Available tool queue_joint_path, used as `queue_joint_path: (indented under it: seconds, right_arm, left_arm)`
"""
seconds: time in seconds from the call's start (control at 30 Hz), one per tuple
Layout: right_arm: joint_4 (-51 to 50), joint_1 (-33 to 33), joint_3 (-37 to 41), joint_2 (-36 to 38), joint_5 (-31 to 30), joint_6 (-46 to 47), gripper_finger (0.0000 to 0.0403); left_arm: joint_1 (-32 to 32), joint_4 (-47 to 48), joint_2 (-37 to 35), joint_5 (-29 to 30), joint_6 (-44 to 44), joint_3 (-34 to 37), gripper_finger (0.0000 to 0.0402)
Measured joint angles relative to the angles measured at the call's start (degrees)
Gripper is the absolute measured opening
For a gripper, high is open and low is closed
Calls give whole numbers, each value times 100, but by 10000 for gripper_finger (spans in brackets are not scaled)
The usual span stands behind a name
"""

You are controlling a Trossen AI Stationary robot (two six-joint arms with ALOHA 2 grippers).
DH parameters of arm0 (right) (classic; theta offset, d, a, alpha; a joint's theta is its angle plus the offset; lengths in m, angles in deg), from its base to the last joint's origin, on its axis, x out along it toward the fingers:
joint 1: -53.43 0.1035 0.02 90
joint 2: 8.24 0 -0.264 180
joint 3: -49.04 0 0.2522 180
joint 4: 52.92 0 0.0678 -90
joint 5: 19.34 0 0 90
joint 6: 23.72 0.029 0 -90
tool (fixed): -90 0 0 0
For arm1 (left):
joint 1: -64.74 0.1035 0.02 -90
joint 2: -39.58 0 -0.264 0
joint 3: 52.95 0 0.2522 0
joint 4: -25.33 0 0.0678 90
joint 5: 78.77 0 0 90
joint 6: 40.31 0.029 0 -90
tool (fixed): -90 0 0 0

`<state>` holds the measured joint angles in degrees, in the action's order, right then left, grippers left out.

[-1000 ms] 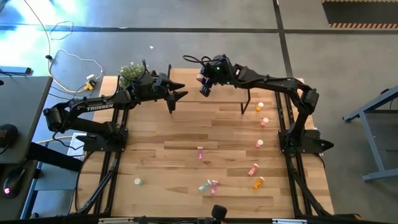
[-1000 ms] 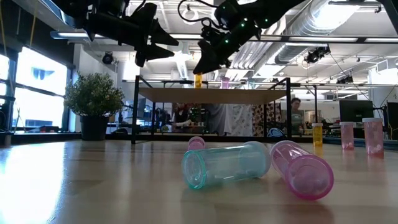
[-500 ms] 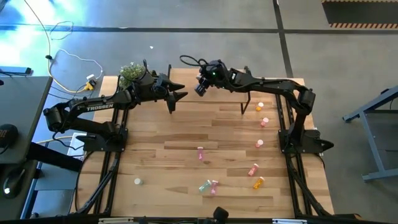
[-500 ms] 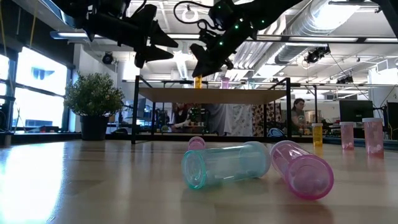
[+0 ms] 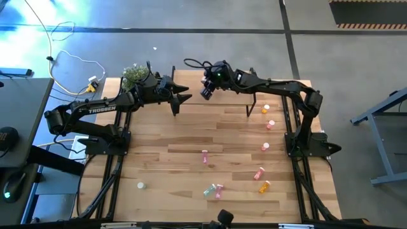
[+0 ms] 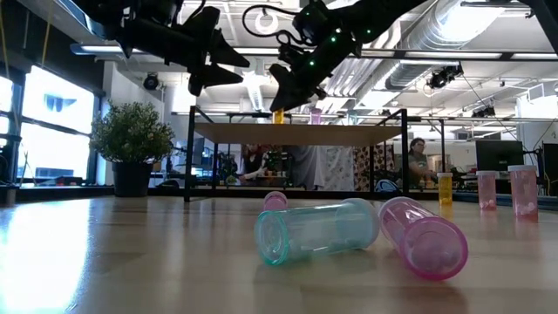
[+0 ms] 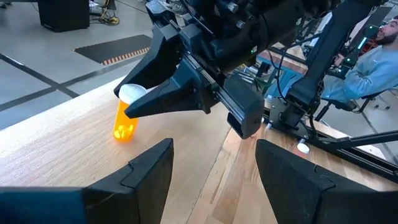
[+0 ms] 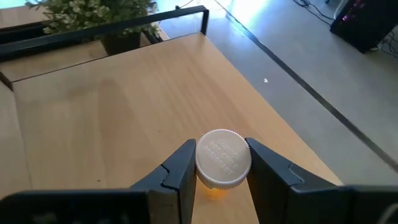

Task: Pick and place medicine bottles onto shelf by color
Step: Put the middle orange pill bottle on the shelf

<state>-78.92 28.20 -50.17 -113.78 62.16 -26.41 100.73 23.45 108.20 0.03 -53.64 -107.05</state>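
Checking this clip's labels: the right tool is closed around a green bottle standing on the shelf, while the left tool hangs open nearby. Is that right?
Not quite: the bottle is orange, not green. The left wrist view shows the right tool around an orange bottle with a white cap, standing on the shelf; the right wrist view shows its fingers flanking that cap. The left tool does hang open nearby.

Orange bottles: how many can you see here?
3: one orange bottle on the shelf, in the right gripper; two on the table, right side. More may be hidden.
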Motion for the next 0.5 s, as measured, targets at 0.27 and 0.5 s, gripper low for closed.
queue_joint_path:
  seconds: [0.27, 0.5]
  right_arm:
    - [-39, -28, 0, 0, 3, -34, 107]
    - [-56, -28, 0, 0, 106, -180, 108]
  left_arm:
    - [0, 0, 0, 0, 2, 0, 217]
    - [0, 0, 0, 0, 2, 0, 217]
